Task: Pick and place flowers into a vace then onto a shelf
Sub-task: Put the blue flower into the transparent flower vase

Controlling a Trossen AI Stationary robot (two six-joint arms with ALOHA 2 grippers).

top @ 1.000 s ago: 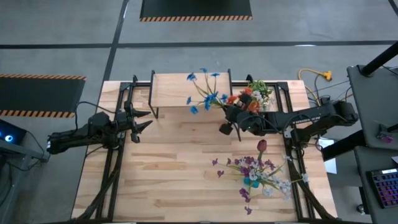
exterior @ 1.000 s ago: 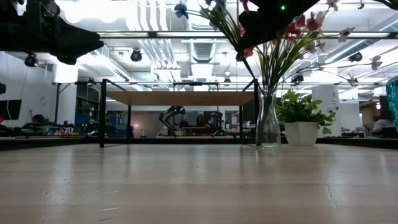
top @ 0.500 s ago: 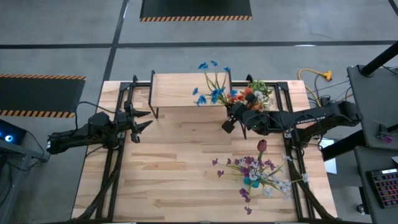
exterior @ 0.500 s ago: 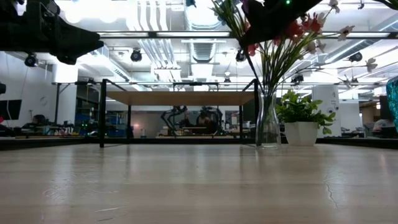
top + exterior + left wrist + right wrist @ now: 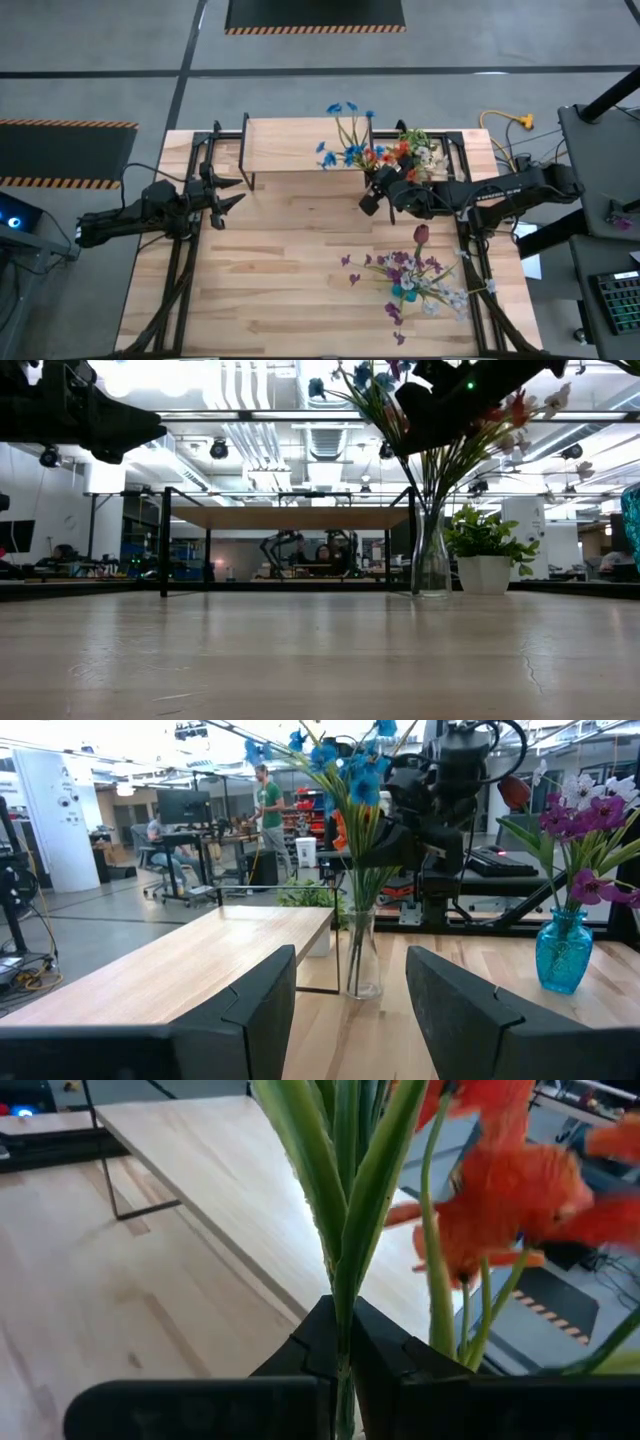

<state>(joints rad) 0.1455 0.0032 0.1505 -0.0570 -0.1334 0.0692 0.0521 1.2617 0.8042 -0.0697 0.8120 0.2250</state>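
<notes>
A clear glass vase [image 5: 431, 560] stands on the table by the shelf's right end, with orange flowers [image 5: 400, 155] in it. My right gripper [image 5: 342, 1350] is shut on a bunch of blue flowers [image 5: 345, 148] just above the vase [image 5: 362, 960]. Its stems run down into the vase neck. The shelf [image 5: 305, 145] is a light wood board on black legs at the far edge. My left gripper [image 5: 228, 196] hovers open over the table's left side, away from everything. My right gripper pinches the blue flowers' green stems [image 5: 345, 1280] between its two fingers [image 5: 310, 1355], partway up their length. It comes at them roughly level from the table's right and near side, across the stems. The bunch stands nearly upright, with its lower ends inside the vase [image 5: 360, 935].
A blue vase [image 5: 562, 955] with purple and white flowers and one dark red bloom [image 5: 421, 234] stands on the near right of the table. A small potted plant [image 5: 485, 555] sits beside the clear vase. The table's middle and left show bare wood.
My right gripper has moved toward the far edge and the clear vase, carrying the blue flowers. The bunch has tipped from a slant toward the left to nearly upright, and its blooms have shifted right over the shelf's right end.
</notes>
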